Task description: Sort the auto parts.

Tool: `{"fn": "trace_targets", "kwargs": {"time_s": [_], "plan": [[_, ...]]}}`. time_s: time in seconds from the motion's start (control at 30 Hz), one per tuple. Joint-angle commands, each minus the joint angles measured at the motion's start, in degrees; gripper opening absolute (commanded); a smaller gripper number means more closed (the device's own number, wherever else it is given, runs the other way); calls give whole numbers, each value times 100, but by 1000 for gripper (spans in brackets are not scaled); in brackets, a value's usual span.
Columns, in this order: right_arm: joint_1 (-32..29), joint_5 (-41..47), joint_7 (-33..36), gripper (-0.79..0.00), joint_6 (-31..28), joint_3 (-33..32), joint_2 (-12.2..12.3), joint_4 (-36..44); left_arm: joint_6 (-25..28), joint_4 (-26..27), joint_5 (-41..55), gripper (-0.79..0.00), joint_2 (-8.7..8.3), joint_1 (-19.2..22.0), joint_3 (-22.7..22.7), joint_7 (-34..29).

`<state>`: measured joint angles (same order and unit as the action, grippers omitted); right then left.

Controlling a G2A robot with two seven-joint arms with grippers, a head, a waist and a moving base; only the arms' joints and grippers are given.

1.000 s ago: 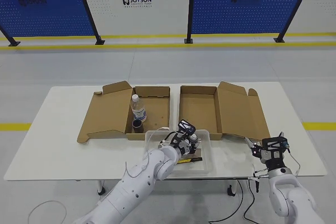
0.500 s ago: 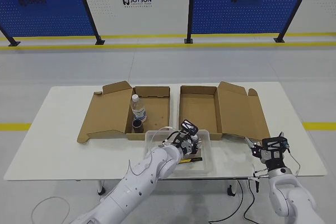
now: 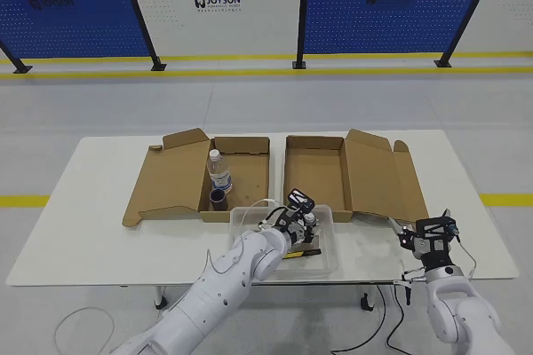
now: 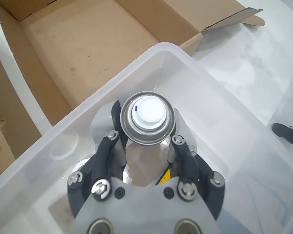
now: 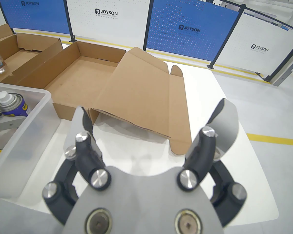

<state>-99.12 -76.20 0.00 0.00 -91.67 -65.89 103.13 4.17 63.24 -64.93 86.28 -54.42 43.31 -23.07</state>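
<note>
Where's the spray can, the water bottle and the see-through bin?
can (image 4: 149,116): left wrist view, on its white cap.
bottle (image 3: 218,170): top view, on the middle of its body.
bin (image 4: 107,87): left wrist view, on its rim next to the cardboard box.
</note>
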Motion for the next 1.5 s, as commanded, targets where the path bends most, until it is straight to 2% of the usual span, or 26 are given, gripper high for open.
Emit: {"fn": "trace_targets", "kwargs": {"time_s": [0.0, 0.03, 0.07, 0.4, 0.77, 1.0, 1.47], "plan": [[0, 0, 0, 0, 0, 0, 0, 0, -2, -18, -17, -600, 4, -10, 17, 11], [0, 0, 0, 0, 0, 0, 0, 0, -1, -23, -32, -671, 5, -15, 24, 11], [0, 0, 0, 0, 0, 0, 0, 0, 1, -20, -43, -785, 6, -22, 30, 11], [0, 0, 0, 0, 0, 0, 0, 0, 24, 211, -241, -785, -12, -135, 104, -107], [0, 0, 0, 0, 0, 0, 0, 0, 115, 951, -486, -785, -146, -501, 411, -404], [0, 0, 0, 0, 0, 0, 0, 0, 103, 1901, -636, -785, -296, -983, 793, -638], [0, 0, 0, 0, 0, 0, 0, 0, 433, 3927, -838, -785, -623, -2261, 1660, -1332]]}}
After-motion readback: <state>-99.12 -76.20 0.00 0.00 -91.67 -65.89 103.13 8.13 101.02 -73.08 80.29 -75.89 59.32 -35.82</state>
